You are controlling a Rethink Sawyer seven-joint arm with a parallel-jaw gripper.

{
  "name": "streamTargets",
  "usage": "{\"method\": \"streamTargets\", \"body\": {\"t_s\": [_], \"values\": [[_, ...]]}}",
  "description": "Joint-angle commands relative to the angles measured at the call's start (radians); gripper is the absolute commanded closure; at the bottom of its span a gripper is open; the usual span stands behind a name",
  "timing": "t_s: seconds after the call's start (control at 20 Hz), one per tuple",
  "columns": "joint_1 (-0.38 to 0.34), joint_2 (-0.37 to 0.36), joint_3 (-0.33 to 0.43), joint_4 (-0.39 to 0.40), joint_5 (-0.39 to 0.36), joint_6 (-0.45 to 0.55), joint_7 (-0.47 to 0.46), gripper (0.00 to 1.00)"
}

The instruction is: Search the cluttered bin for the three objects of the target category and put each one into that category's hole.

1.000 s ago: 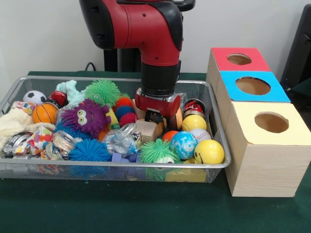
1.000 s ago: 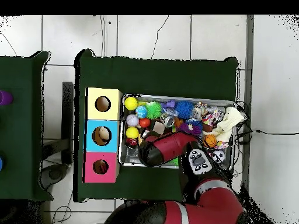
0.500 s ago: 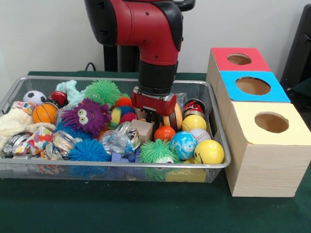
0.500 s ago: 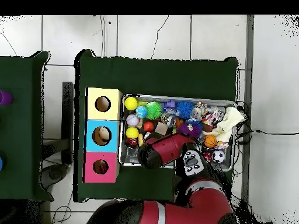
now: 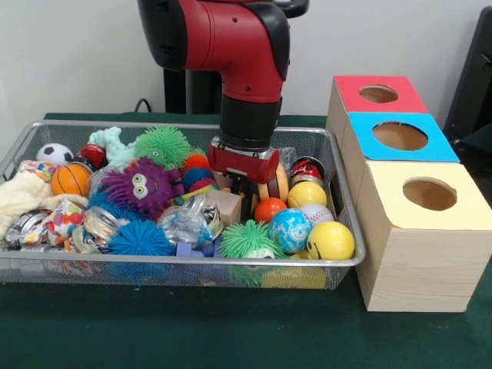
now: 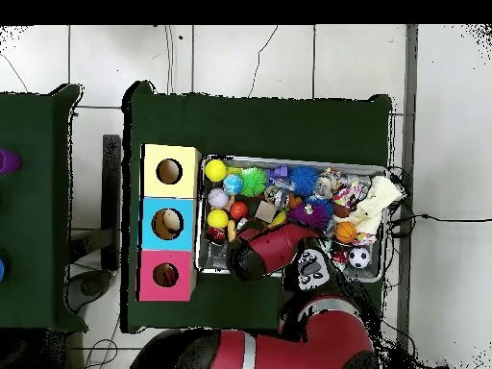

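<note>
Orange ball [image 5: 270,209] now exposed beside arm [image 5: 246,69]

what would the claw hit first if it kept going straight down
Probably the bottom of the bin, which sits right under the claw. The orange ball lies close beside that line, and depth is hard to judge, so it could touch that instead.

Green table cloth [image 5: 154,330], tiled floor [image 6: 288,58], perhaps cables [image 6: 432,219]
</note>
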Motion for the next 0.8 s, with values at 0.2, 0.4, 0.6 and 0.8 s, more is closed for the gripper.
{"method": "streamTargets", "body": {"t_s": [0.2,0.4,0.6,0.8], "values": [[-0.104,0.063,0.043,0.089,0.016,0.088,-0.023,1.0],[-0.166,-0.033,0.113,0.159,0.051,0.166,-0.07,1.0],[-0.208,-0.103,0.165,0.206,0.084,0.225,-0.098,1.0],[-0.241,-0.147,0.199,0.231,0.105,0.263,-0.116,1.0]]}}
